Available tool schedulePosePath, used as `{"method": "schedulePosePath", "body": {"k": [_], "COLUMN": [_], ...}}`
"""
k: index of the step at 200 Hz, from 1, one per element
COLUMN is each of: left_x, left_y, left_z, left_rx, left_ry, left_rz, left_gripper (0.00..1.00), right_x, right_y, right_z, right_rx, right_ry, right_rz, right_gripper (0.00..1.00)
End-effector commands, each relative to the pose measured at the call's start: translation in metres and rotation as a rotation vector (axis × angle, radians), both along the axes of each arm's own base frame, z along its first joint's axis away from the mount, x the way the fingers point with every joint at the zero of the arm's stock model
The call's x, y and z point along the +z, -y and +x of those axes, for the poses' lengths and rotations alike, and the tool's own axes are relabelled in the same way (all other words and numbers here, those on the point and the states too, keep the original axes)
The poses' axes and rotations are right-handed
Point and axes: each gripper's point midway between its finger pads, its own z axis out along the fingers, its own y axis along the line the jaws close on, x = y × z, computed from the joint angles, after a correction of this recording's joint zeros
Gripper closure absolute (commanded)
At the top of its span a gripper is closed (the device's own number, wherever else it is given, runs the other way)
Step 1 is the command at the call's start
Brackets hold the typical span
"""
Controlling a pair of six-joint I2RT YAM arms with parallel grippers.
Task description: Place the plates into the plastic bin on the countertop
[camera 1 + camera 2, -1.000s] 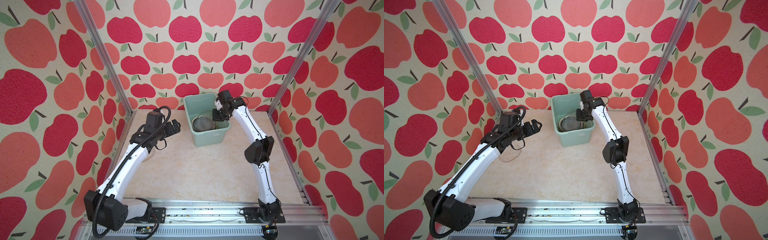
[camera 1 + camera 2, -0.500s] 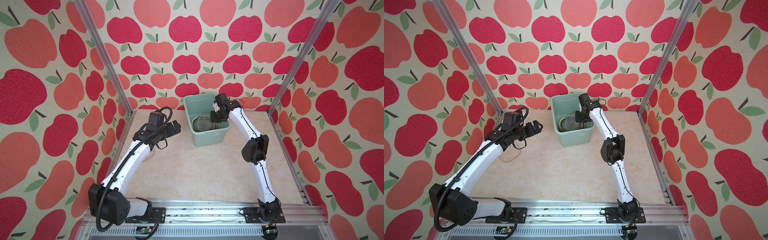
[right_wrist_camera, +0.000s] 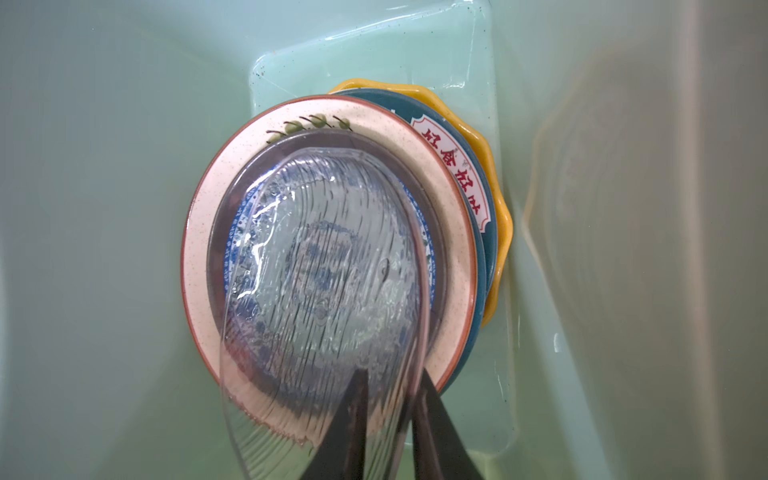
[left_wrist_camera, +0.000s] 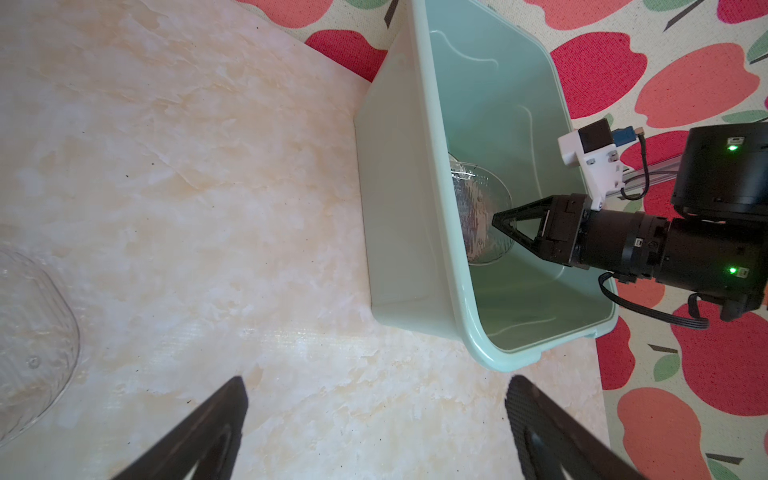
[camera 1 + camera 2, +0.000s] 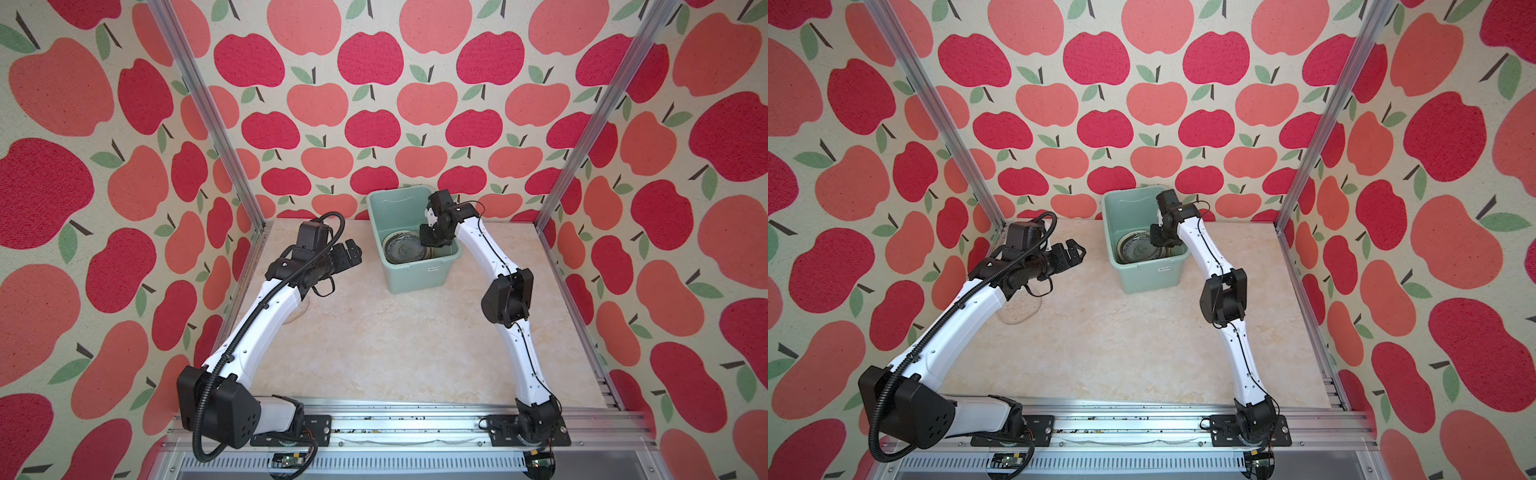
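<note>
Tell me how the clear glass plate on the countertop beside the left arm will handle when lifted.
The clear glass plate looks rigid and probably fragile, being thin and see-through. It lies flat on the countertop, so the open left pincer may struggle to get under its rim. Its glossy surface could slip.

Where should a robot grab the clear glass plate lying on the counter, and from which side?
Probably pinch the clear glass plate by its rim from above, at the edge clear of the left arm: it lies flat and shallow, so only the rim sticks up.
</note>
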Motion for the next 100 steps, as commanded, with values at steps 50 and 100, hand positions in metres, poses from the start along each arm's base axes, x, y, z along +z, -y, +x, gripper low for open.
{"method": "schedulePosePath", "body": {"k": [50, 100], "left_x": [0.001, 0.002], "left_y": [-0.016, -0.044], "left_z": [-0.003, -0.023], "left_rx": [0.073, 0.196], "left_ry": [-0.040, -0.097], "left_rz": [0.008, -0.012], "left_gripper": [0.01, 0.01], "right_x": [0.017, 0.053], "right_y": [0.007, 0.008], "right_z": [0.011, 0.006], "right_rx": [-0.021, -0.014], "right_ry": [0.044, 0.099], "right_rz": [0.027, 0.049], "right_gripper": [0.69, 0.60]}}
